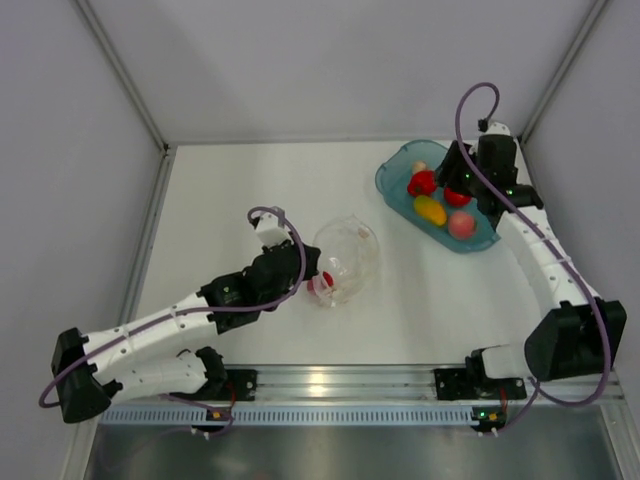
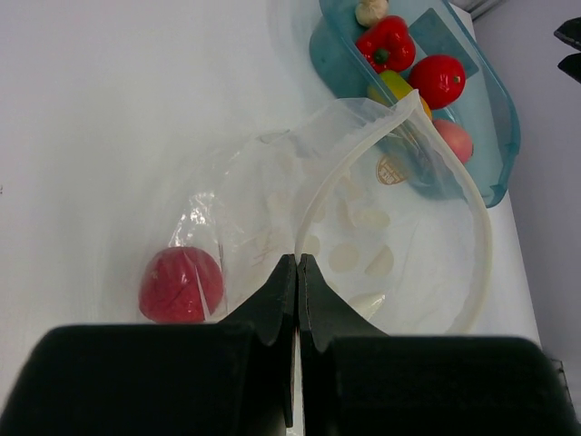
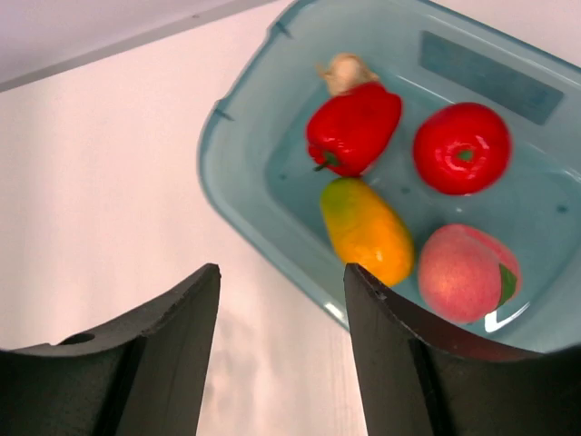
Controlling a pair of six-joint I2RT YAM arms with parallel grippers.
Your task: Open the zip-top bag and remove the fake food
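Observation:
The clear dotted zip-top bag (image 1: 348,258) lies open mid-table, also in the left wrist view (image 2: 381,236). My left gripper (image 2: 297,259) is shut on the bag's rim, holding its mouth open; in the top view the left gripper (image 1: 305,283) is at the bag's near-left edge. One red fake food (image 2: 180,284) stays inside the bag (image 1: 322,281). My right gripper (image 3: 281,272) is open and empty above the teal tub. In the tub lie a red pepper (image 3: 354,127), a red tomato (image 3: 461,147), a yellow mango (image 3: 366,229), a peach (image 3: 466,272) and a small beige piece (image 3: 345,71).
The teal tub (image 1: 395,185) stands at the back right of the white table, next to the right wall. Grey walls enclose the table at the back and sides. A metal rail runs along the near edge (image 1: 340,382).

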